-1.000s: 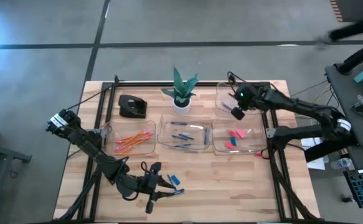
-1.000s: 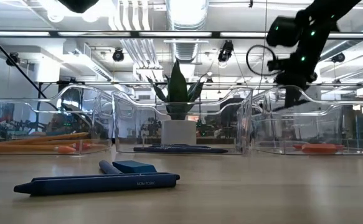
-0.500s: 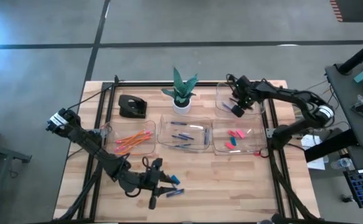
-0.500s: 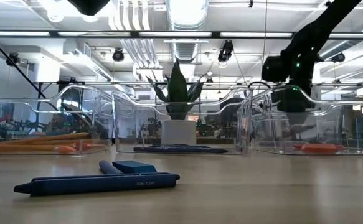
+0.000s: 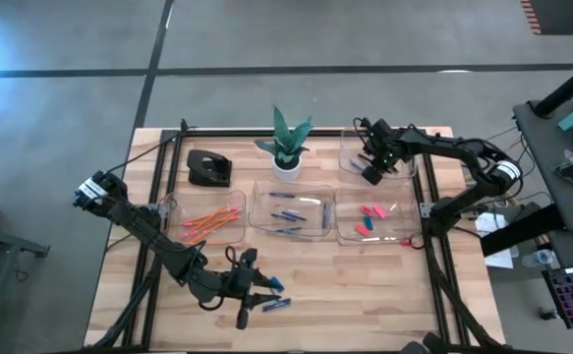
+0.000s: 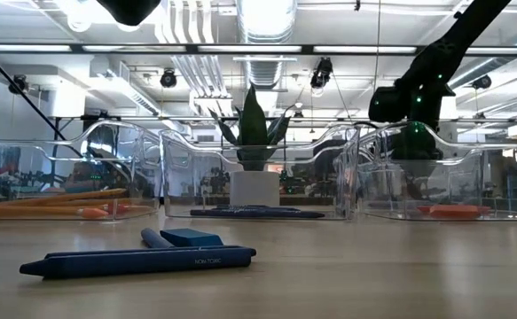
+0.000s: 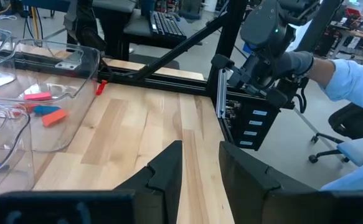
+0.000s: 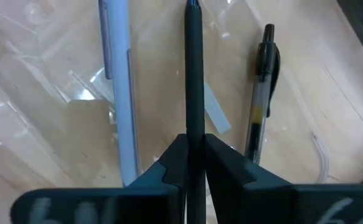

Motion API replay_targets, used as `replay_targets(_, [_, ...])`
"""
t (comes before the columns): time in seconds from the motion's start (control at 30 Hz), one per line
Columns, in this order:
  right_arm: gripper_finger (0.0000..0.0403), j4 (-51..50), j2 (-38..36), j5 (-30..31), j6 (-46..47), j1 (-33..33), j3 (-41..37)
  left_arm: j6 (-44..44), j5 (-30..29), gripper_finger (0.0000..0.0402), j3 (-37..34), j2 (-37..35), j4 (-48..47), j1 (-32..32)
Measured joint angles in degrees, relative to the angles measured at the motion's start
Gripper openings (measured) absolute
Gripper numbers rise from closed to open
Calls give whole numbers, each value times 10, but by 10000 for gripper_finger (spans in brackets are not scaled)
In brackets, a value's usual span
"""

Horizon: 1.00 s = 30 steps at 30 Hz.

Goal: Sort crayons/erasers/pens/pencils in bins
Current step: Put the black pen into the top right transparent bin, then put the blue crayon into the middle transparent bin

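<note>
My right gripper [image 5: 371,174] points steeply down inside the far right bin [image 5: 349,147], shut on a dark pen [image 8: 193,74]. A pale blue-grey pen [image 8: 116,81] and a clear pen with a black cap [image 8: 262,93] lie on that bin's floor. Near the front edge my left gripper [image 5: 257,292] stands open and level, with nothing between its fingers [image 7: 169,168]. Just beyond it on the table lie a blue crayon [image 6: 138,260], a second one [image 6: 156,237] and a blue eraser [image 6: 191,237]. Orange pencils [image 5: 207,220], blue crayons [image 5: 288,208] and pink erasers [image 5: 370,218] lie in the front row's bins. My right gripper pinches the dark pen's shaft [image 8: 193,127] between its two fingers, and the pen runs on along the fingers to its far tip [image 8: 192,6]. The fingers come from above, slanting steeply down. Whether the tip rests on the bin's floor cannot be told.
A white plant pot [image 5: 286,163] and a black desk object [image 5: 207,167] stand at the back. Black frame rails run along the table's left and right sides. Beyond the right edge a person in a light blue sleeve [image 7: 349,81] is by the right arm's base.
My right gripper has sunk from above the far right bin's wall down into that bin, tipping more steeply down, with the pen still between its fingers.
</note>
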Motion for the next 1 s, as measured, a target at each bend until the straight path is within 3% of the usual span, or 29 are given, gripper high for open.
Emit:
replay_targets(0.4, [132,0,-14,19,38,0,8,-1,0,92,0,0,0,0])
replay_targets(0.67, [139,-82,-80,16,77,17,60,-1,0,92,-2,0,0,0])
replay_targets(0.83, [128,-83,-144,8,103,80,59,50,0,92,-2,0,-1,0])
replay_targets(1.0, [123,-80,-202,4,152,193,44,61,0,92,-2,0,-1,0])
